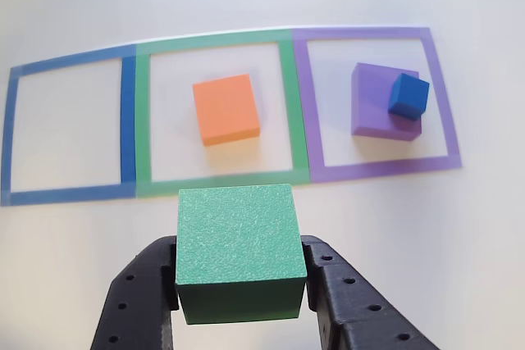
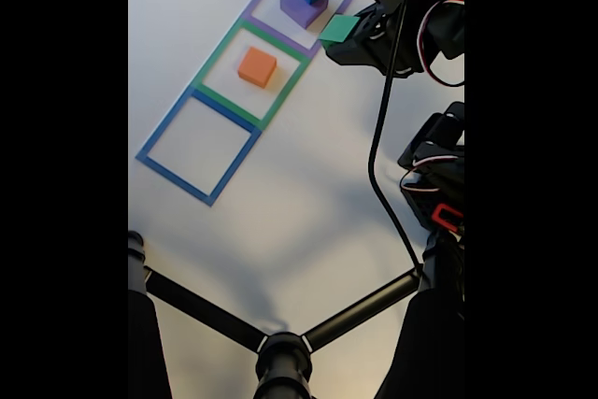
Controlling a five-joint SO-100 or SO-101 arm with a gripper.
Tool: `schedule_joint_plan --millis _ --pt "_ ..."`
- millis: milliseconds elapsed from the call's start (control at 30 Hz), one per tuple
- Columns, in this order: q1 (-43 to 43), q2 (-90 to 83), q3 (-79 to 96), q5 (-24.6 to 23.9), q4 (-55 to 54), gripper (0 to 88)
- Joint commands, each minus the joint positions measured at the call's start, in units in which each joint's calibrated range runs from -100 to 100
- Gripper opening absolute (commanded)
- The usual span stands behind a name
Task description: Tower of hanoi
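The white tabletop (image 1: pixel 459 252) carries three taped square frames in a row, which serve as the puzzle's three stations. In the other view the blue frame (image 1: pixel 16 137) sits at the left with nothing inside, the green frame (image 1: pixel 289 104) in the middle and the purple frame (image 1: pixel 443 112) at the right.

The black gripper (image 1: pixel 240 284) pinches the green block (image 1: pixel 238 243) from both sides, its jaws pressed on the block's flanks so the block rides level, held off the tabletop just short of the frames' near edge; the fixed view shows it (image 2: pixel 338 28) beside the purple frame's corner. It looks like a transfer in progress, though the destination cannot be told.

The purple block (image 1: pixel 373 108) lies in the purple frame as a base, the orange block (image 1: pixel 226 109) sits alone in the green frame, and the small blue block (image 1: pixel 408 95) rests on the purple one, smaller on larger as the game demands.
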Motion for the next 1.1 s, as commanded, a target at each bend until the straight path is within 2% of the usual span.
schedule_joint_plan --millis 0,433,900,1067 --pt "-1.8 -4.0 16.2 0.8 -15.8 9.9" --pt "-4.2 -0.1 52.6 0.8 -71.1 9.8" --pt "-4.6 22.1 60.4 0.8 -105.6 9.8" --pt "-4.1 27.7 62.4 0.8 -113.9 9.8"
